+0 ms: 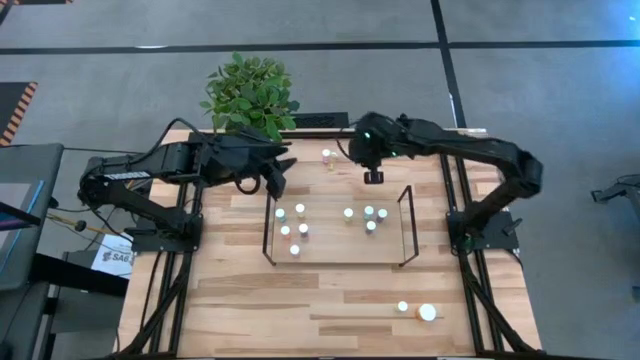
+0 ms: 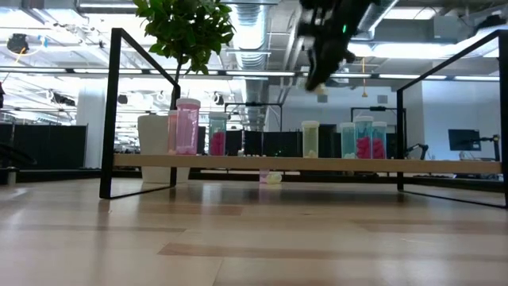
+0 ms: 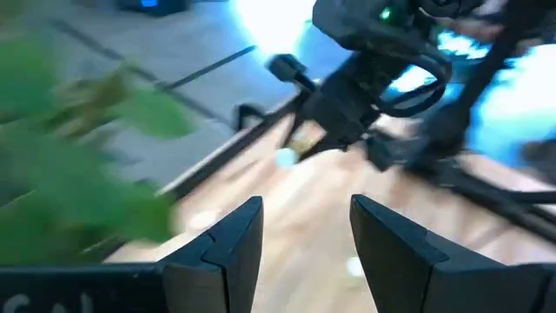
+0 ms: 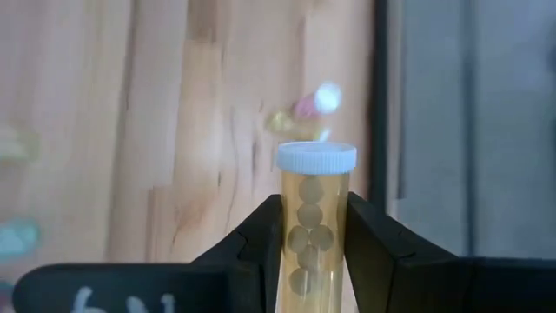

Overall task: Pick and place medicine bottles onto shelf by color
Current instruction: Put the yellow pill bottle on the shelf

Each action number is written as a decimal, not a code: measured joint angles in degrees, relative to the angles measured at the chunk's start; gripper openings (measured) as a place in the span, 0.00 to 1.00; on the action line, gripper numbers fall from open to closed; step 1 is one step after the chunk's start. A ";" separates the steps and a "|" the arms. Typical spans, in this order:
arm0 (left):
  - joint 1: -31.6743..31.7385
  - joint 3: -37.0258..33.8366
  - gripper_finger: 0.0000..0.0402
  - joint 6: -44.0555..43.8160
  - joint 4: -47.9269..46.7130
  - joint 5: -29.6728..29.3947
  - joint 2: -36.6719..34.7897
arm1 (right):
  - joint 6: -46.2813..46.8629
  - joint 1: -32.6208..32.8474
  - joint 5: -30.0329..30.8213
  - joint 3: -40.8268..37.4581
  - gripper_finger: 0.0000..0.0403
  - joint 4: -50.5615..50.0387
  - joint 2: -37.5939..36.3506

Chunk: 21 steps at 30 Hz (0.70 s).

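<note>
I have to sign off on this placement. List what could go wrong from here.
1. The right gripper pinches the yellow white-capped pill bottle high on its body, so it may tilt or slip.
2. The low light-wood shelf already holds clustered bottles; lowering beside the yellow bottle on the shelf could knock neighbours over.
3. The left gripper, open, hovers near the shelf's back left corner; the arms could clash.

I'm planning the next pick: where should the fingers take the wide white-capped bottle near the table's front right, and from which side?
Probably from straight above, fingers closing across the body just under the cap. The wide bottle stands upright, cap up; only a smaller bottle stands close on one side, so close the fingers along the other axis.
</note>
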 joint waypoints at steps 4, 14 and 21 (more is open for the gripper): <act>-1.06 0.00 0.40 2.52 5.08 8.67 0.00 | 5.35 8.01 7.97 0.00 0.30 1.72 -5.22; -7.45 0.05 0.44 3.69 14.06 11.80 3.49 | 17.31 28.07 31.70 0.00 0.30 2.86 -8.85; -8.91 0.02 0.59 5.27 19.56 11.09 9.60 | 13.34 34.79 41.14 0.00 0.30 5.95 -8.31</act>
